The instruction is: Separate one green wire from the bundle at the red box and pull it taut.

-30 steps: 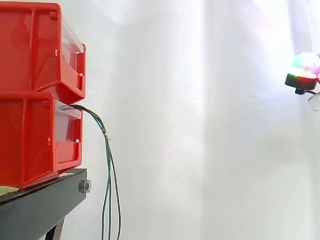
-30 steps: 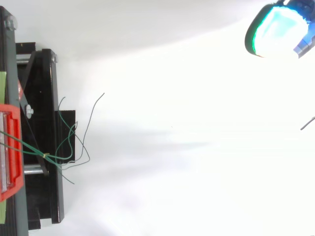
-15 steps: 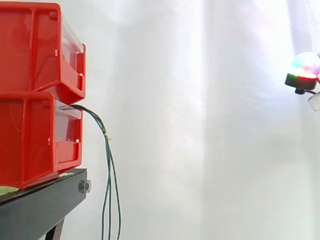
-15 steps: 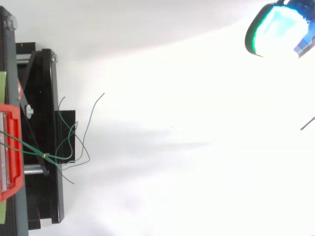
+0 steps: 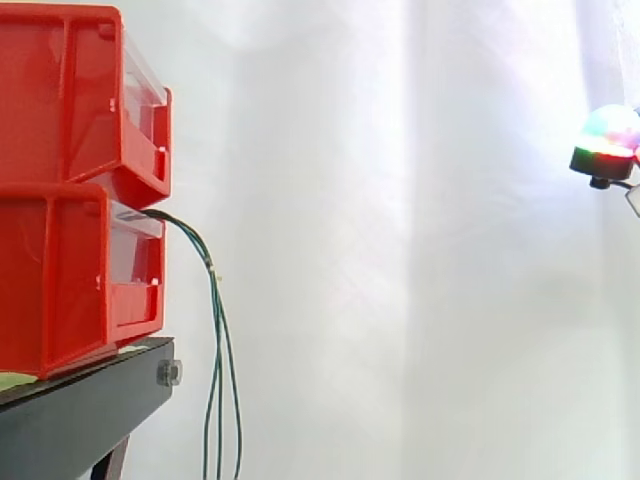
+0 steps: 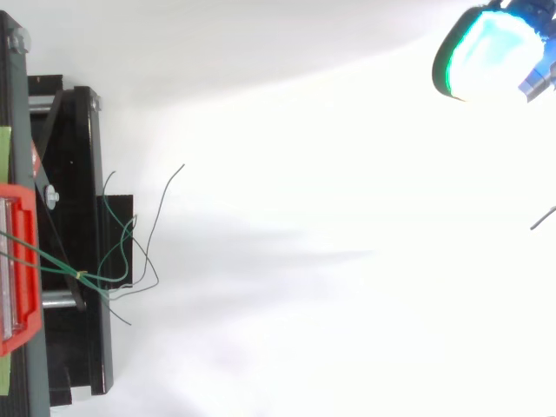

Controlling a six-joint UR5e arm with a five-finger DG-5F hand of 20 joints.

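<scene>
Where we see it, hand (image 6: 488, 54): far right, clear of wires (image 5: 217, 310); grip, we cannot tell.
Wires: green, slack, from lower red box (image 5: 80, 275).

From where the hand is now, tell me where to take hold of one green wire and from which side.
Likely best to take a strand below the tie, where the green wires hang free and fan apart, not near the lower red bin, where they run bunched. Come from the open side, where the hand is.
</scene>
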